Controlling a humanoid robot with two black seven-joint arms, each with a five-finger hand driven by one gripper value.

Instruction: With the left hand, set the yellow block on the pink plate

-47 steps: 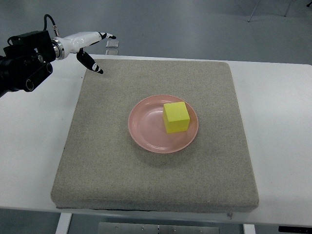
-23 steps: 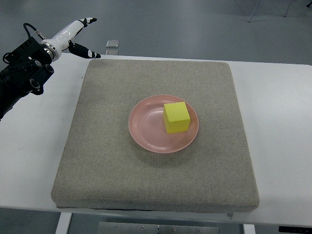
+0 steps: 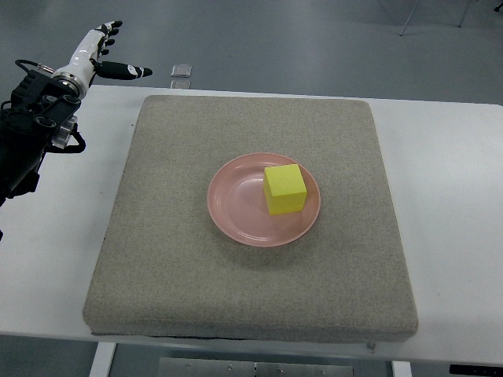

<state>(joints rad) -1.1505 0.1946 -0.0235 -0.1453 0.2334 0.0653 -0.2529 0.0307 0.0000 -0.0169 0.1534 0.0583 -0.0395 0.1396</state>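
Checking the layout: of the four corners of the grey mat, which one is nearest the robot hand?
The far-left corner of the grey mat. The left robot hand hovers open just beyond it, above the white table; the other three corners lie well away.

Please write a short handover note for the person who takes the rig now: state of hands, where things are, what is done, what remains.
Left hand: open, empty, at the far left corner, off the grey mat.
Right hand: not in view.
Yellow block: sits upright in the pink plate, toward its right side; plate in the mat's middle.
Done: block placed and released.
Left: nothing for the block; only park the left arm.
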